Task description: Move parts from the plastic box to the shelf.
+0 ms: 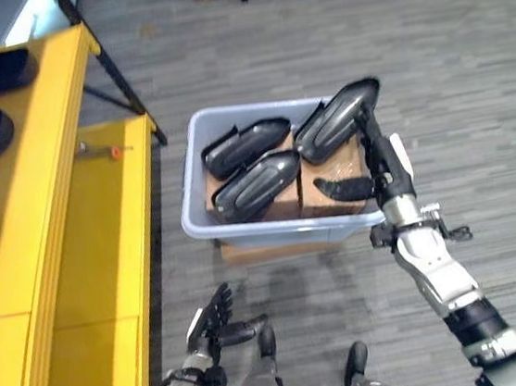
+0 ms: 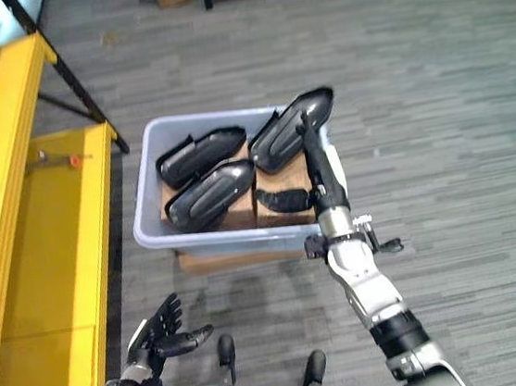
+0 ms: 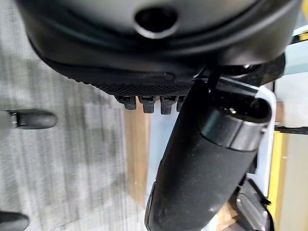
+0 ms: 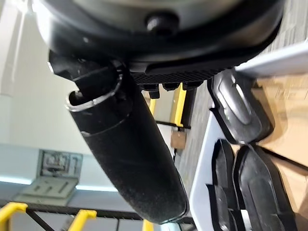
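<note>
The right hand (image 1: 380,156) reaches over the plastic box (image 1: 244,234) on the floor, its fingers apparently straight, against a black part (image 1: 336,121); the left hand (image 1: 219,326) hangs low, fingers spread; the yellow shelf (image 1: 67,233) stands alongside.

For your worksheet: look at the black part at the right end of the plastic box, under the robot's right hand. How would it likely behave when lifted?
The black part looks like a rigid moulded shell, so it should probably keep its shape. Being hollow, it is likely light for its size. It lies tilted over the plastic box rim, so it may tip or slide against the right hand.
</note>
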Tool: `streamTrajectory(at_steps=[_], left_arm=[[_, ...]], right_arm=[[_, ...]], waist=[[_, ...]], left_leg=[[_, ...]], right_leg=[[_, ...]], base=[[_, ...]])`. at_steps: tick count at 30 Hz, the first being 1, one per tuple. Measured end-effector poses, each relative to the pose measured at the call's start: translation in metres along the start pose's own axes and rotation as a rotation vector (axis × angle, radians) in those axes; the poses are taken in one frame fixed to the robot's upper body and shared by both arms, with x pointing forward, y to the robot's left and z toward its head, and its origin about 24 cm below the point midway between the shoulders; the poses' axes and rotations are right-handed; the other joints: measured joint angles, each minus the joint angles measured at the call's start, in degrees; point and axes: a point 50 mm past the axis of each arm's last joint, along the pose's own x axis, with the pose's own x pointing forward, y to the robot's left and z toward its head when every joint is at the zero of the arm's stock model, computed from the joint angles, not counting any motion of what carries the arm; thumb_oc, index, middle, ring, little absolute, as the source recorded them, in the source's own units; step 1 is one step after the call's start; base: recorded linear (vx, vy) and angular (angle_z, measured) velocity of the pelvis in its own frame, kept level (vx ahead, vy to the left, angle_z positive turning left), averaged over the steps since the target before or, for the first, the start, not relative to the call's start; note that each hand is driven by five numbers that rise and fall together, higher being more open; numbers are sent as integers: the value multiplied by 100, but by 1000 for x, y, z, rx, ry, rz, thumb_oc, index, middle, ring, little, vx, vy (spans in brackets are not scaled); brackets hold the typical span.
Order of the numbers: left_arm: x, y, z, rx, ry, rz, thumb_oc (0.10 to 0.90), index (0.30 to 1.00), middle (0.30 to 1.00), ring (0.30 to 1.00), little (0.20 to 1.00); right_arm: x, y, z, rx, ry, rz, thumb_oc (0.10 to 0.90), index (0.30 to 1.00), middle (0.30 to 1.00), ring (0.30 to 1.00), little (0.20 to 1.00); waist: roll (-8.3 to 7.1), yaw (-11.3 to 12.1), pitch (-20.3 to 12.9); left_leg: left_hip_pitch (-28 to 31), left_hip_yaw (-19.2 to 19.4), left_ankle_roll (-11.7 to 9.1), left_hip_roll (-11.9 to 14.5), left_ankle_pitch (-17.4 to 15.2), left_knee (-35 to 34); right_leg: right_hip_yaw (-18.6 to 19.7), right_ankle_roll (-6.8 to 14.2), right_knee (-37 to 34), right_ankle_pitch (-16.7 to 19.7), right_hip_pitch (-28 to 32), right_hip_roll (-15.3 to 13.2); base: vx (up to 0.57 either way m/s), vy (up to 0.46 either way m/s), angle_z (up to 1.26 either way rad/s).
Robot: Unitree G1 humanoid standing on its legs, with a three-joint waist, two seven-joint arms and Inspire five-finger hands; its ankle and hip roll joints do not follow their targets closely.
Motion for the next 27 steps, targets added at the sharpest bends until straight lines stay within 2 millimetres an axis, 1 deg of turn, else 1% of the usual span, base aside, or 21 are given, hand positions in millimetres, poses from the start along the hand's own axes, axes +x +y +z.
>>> streamTrajectory(at_steps=[1, 2, 4, 5, 7, 9, 12, 14, 15, 18, 21, 24, 26, 27], left_arm=[[7, -4, 13, 22, -40, -26, 900, 1000, 1000, 1000, 1000], [15, -9, 26, 41, -81, -55, 900, 1000, 1000, 1000, 1000], [20, -11, 40, 60, -127, -67, 900, 1000, 1000, 1000, 1000], [22, -10, 44, 63, -138, -59, 900, 1000, 1000, 1000, 1000], [24, -9, 44, 65, -138, -48, 900, 1000, 1000, 1000, 1000], [24, -8, 45, 65, -141, -43, 900, 1000, 1000, 1000, 1000], [27, -9, 53, 33, -167, -30, 900, 1000, 1000, 1000, 1000], [29, -10, 59, 33, -192, -30, 900, 1000, 1000, 1000, 1000], [29, -10, 60, 33, -202, -31, 900, 1000, 1000, 1000, 1000], [29, -9, 60, 32, -202, -23, 900, 1000, 1000, 1000, 1000], [29, -9, 60, 33, -201, -22, 900, 1000, 1000, 1000, 1000], [29, -8, 59, 36, -200, -17, 900, 1000, 1000, 1000, 1000], [29, -8, 61, 37, -203, -16, 900, 1000, 1000, 1000, 1000], [30, -9, 63, 38, -211, -19, 900, 1000, 1000, 1000, 1000]], right_arm=[[20, -3, 15, -39, -49, -13, 900, 1000, 1000, 1000, 1000], [43, -13, 30, -98, -77, -50, 900, 1000, 1000, 1000, 1000], [64, -28, 48, -141, -105, -120, 900, 1000, 1000, 1000, 1000], [70, -33, 54, -152, -112, -153, 900, 1000, 1000, 1000, 1000], [73, -36, 53, -158, -94, -180, 900, 1000, 1000, 1000, 1000], [73, -34, 51, -154, -84, -173, 900, 1000, 1000, 1000, 1000], [74, -35, 53, -135, -85, -181, 900, 1000, 1000, 1000, 1000], [80, -35, 56, -141, -81, -185, 900, 1000, 1000, 1000, 1000], [83, -37, 57, -147, -77, -194, 900, 1000, 1000, 1000, 1000], [90, -57, 58, -194, -49, -265, 900, 1000, 1000, 1000, 1000], [96, -70, 61, -228, -32, -302, 900, 1000, 1000, 1000, 1000], [98, -71, 67, -237, -47, -303, 900, 1000, 1000, 1000, 1000], [99, -71, 65, -247, -38, -303, 900, 1000, 1000, 1000, 1000], [101, -75, 61, -276, -11, -309, 900, 1000, 1000, 1000, 1000]], waist=[[19, 61, 259], [59, 167, 547], [63, 253, 877], [54, 327, 983], [45, 378, 1040], [45, 397, 1044], [40, 447, 1046], [40, 436, 1046], [39, 435, 1047], [36, 508, 1049], [28, 522, 1053], [19, 537, 1058], [19, 533, 1058], [19, 535, 1058]], left_leg=[[-213, -44, 1, 14, 1, 139], [-426, -104, 12, 1, 6, 244], [-600, -122, 36, -15, 27, 315], [-670, -124, 38, -28, 28, 326], [-735, -143, 56, -73, 37, 317], [-735, -152, 77, -118, 22, 315], [-736, -185, 83, -133, 17, 315], [-744, -239, 83, -132, 18, 319], [-761, -265, 81, -129, 20, 326], [-889, -357, 76, -127, 58, 337], [-1037, -417, 82, -143, 79, 351], [-1137, -430, 88, -150, 88, 361], [-1150, -438, 88, -155, 87, 360], [-1152, -442, 88, -155, 87, 359]], right_leg=[[-6, -15, 1, 75, -133, 15], [-16, -30, 3, 130, -268, 14], [-40, -32, 5, 178, -389, 1], [-51, -31, 30, 178, -465, -20], [-88, -30, 31, 178, -513, -63], [-107, -24, 27, 173, -498, -107], [-167, -23, 19, 173, -472, -113], [-199, -20, 9, 170, -454, -100], [-221, -16, 9, 165, -454, -92], [-311, -17, 8, 160, -511, -76], [-347, -17, 8, 163, -617, -76], [-361, -20, 9, 171, -707, -78], [-373, -20, 9, 169, -714, -79], [-380, -18, 8, 165, -714, -80]], base=[[-94, 47, 20], [-92, 63, 10], [-49, 52, 10], [-18, 37, 10], [0, 28, 11], [16, 15, 9], [20, 10, 6], [26, -4, 5], [38, -5, 10], [48, 8, 16], [39, 4, 10], [0, 0, 0], [22, -2, 1], [41, -5, 2]])
